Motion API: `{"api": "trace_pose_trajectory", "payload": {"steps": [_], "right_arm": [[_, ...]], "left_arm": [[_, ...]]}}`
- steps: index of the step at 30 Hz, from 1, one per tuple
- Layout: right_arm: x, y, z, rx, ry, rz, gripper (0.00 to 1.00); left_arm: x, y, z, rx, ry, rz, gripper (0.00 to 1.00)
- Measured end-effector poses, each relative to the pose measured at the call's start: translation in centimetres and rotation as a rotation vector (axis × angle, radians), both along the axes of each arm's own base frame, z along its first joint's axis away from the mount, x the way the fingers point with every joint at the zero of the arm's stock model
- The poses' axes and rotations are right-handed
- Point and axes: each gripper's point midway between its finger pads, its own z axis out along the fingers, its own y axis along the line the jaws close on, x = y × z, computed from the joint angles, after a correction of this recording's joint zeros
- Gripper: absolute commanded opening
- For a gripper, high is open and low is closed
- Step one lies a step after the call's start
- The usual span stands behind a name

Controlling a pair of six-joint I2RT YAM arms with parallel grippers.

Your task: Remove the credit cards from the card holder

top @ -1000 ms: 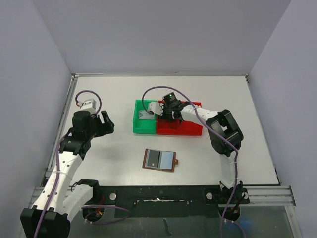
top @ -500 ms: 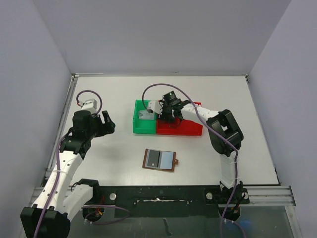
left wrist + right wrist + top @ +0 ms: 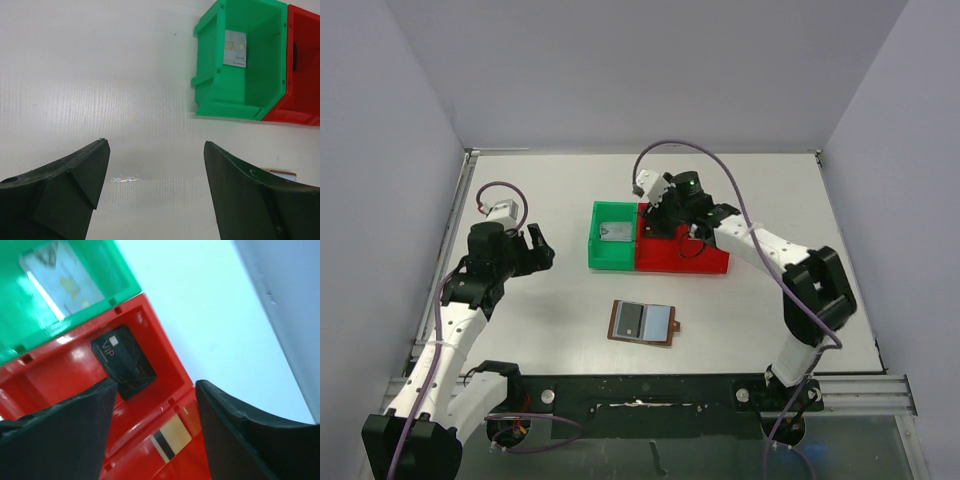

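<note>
A brown leather bifold card holder (image 3: 642, 323) is laid open nearest, a dark card (image 3: 629, 320) seen in its left sleeve. The left gripper (image 3: 156, 148) is spread wide, empty. Farther, the right gripper (image 3: 156, 386) is held wide above a black card (image 3: 123, 361) in the red plastic bin (image 3: 682, 268).

The left claw (image 3: 155, 143) hovers with jaws wide apart, and the right claw (image 3: 155, 385), reached far forward, gapes empty too.

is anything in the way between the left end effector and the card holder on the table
Nothing visible. Only bare table lies between the open left end effector and the open card holder. The green bin and red bin sit farther back, off that line.
</note>
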Motion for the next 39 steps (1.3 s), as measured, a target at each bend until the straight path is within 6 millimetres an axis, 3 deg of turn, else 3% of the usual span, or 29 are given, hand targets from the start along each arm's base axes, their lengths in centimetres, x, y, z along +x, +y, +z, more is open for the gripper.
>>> {"api": "trace_pose_trajectory", "payload": {"steps": [4, 7, 10, 11, 13, 17, 23, 27, 30, 32, 35, 39], "right_arm": [[-2.0, -1.1, 6.3, 0.241, -0.088, -0.145, 0.87], [-3.6, -2.9, 9.8, 0.437, -0.109, -0.318, 0.89], [-4.7, -4.9, 11.0, 0.594, -0.08, -0.489, 0.99], [-5.2, -5.5, 11.1, 0.643, -0.061, -0.548, 0.98], [-6.3, -7.0, 10.6, 0.736, -0.007, -0.685, 0.98], [-8.6, -7.6, 8.9, 0.846, 0.098, -0.792, 0.98], [-13.5, -7.6, 3.1, 1.013, 0.334, -0.908, 0.97], [-16.7, -6.1, -1.4, 1.187, 0.537, -0.925, 0.98], [-19.2, -4.4, -4.1, 1.204, 0.68, -0.91, 0.98], [-20.0, -2.8, -4.1, 1.196, 0.738, -0.873, 0.98], [-20.7, 0.3, -2.6, 1.187, 0.787, -0.779, 0.99], [-21.7, 3.8, -1.3, 1.178, 0.832, -0.693, 0.9]], "left_arm": [[0.0, -0.1, 0.0, -0.002, 0.0, -0.003, 0.75], [0.0, -0.1, 0.0, -0.004, -0.001, -0.005, 0.75], [0.0, -0.1, 0.0, -0.005, -0.002, -0.007, 0.75], [0.0, -0.2, 0.0, -0.006, 0.0, -0.008, 0.75], [0.1, -0.3, -0.1, -0.009, 0.006, -0.013, 0.75], [0.1, -0.3, -0.4, -0.008, 0.017, -0.015, 0.74], [0.0, -0.7, -0.5, -0.014, 0.019, -0.028, 0.73], [-0.3, -1.5, -0.6, -0.023, 0.025, -0.056, 0.72], [-0.6, -3.0, -0.7, -0.061, 0.032, -0.1, 0.65], [-0.8, -4.3, -1.1, -0.112, 0.047, -0.136, 0.62], [-1.5, -6.3, -2.2, -0.184, 0.094, -0.184, 0.61], [-3.5, -9.4, -4.1, -0.248, 0.166, -0.251, 0.59]]}}
